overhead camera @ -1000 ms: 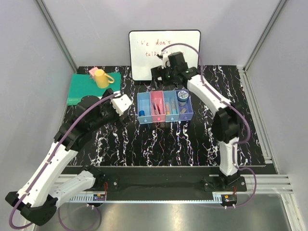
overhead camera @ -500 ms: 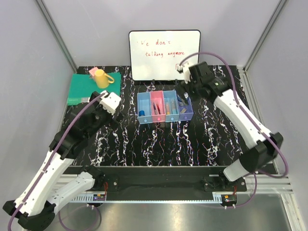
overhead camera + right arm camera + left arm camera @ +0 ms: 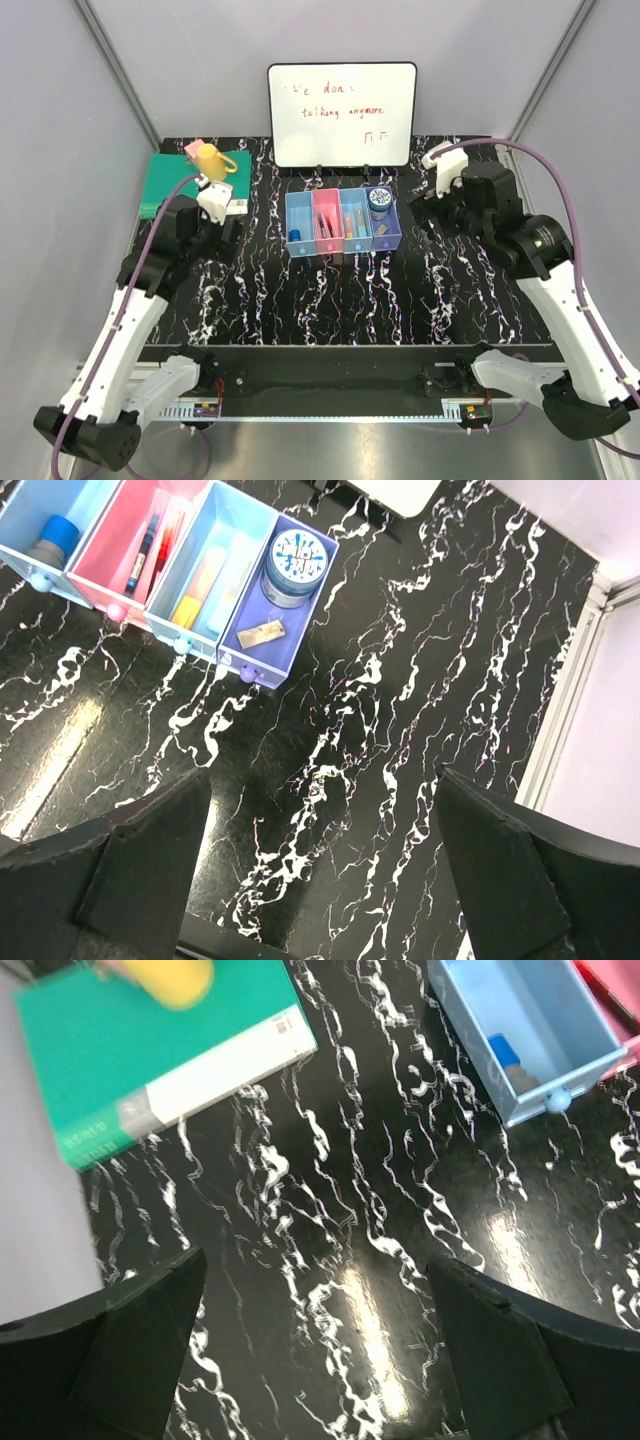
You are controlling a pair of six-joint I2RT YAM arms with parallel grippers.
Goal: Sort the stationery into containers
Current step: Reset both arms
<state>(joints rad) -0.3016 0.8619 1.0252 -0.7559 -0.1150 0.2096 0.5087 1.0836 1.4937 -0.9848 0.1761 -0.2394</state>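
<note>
Right wrist: blue-white patterned roll (image 3: pixel 293 555) upright in purple bin (image 3: pixel 300 620).

Robot test cell, laboratory: grey panel walls (image 3: pixel 60 150) on aluminium posts (image 3: pixel 115 70), black marbled tabletop (image 3: pixel 330 300), handwritten whiteboard (image 3: pixel 342 115), two bench-mounted arms with trailing purple cables (image 3: pixel 560 190).

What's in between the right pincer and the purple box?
Nothing: just bare black marbled table between the right pincer and the purple box, as the right wrist view shows.
</note>
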